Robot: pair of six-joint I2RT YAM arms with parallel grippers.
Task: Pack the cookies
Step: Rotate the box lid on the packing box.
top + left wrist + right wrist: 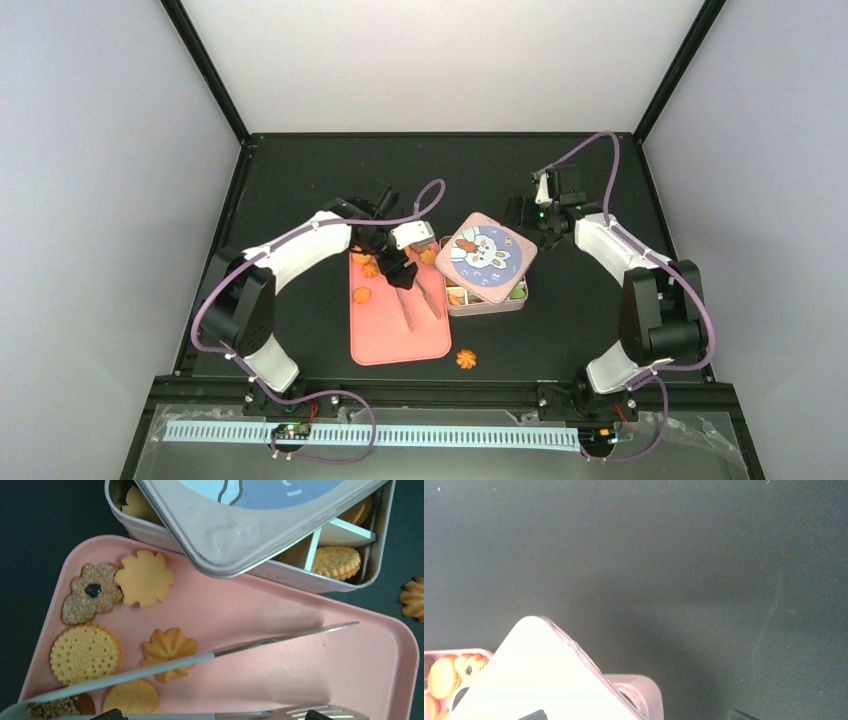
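Note:
Several cookies lie at the far end of the pink tray (400, 335); the left wrist view shows a swirl cookie (168, 650), a round one (85, 652) and a brown flower one (92, 592). My left gripper (395, 262) hangs over them, open above spread metal tongs (280, 640) with nothing between their tips. More cookies (336, 561) sit in the gridded tin (310, 580). The tin's lid (487, 252), printed with a rabbit, rests askew on it. My right gripper (535, 215) stands open at the lid's far right corner, its fingers wide apart.
One stray orange swirl cookie (466, 358) lies on the black table just off the tray's near right corner. Black frame rails border the table. The lid (539, 680) shows overexposed white in the right wrist view.

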